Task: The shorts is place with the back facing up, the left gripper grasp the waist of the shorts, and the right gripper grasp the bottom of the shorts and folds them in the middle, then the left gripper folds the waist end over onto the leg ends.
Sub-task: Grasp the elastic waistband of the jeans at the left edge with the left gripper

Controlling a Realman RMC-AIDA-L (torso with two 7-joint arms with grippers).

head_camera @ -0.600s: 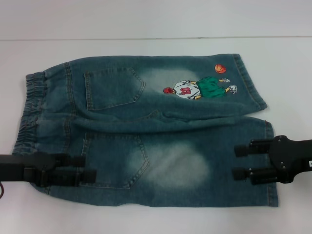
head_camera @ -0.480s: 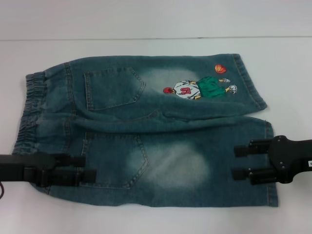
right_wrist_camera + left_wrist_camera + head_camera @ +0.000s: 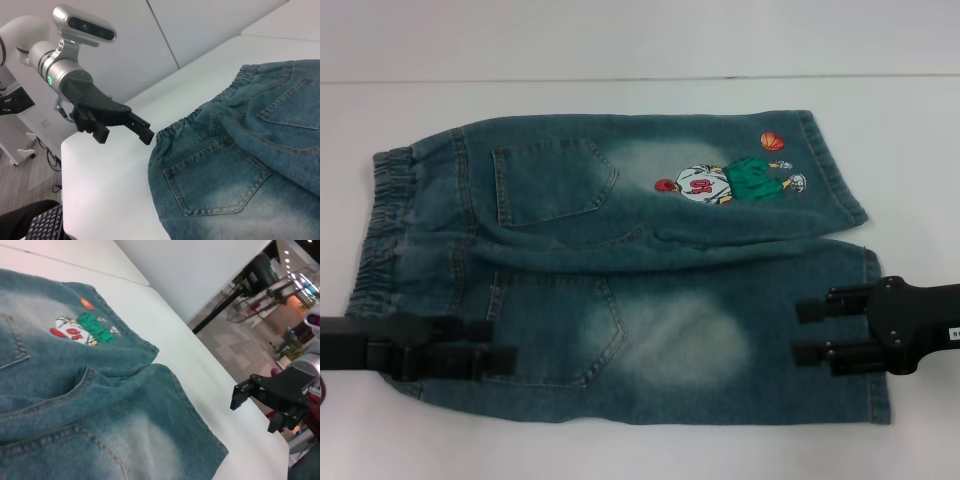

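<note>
- Since the earlier head frames, the right gripper (image 3: 807, 331) has crept a little farther in over the hem, and the left gripper (image 3: 492, 345) has stayed in place; the shorts (image 3: 620, 270) lie as before.
- Head view: the shorts are spread flat, back pockets up, across the middle of the white desk, with the waist (image 3: 385, 230) toward the left edge and the bottom of the shorts (image 3: 865, 330) toward the right edge. The left gripper lies over the near leg by the waist, fingers parted. The right gripper lies over the near leg's hem, jaws apart, nothing between them.
- Left wrist view: the embroidered player (image 3: 82, 330) shows on the far leg; the right gripper (image 3: 252, 402) hangs beyond the hem, open.
- Right wrist view: the left gripper (image 3: 127, 130) hovers just beside the waist (image 3: 200, 122), fingers spread, clear of the denim.
</note>
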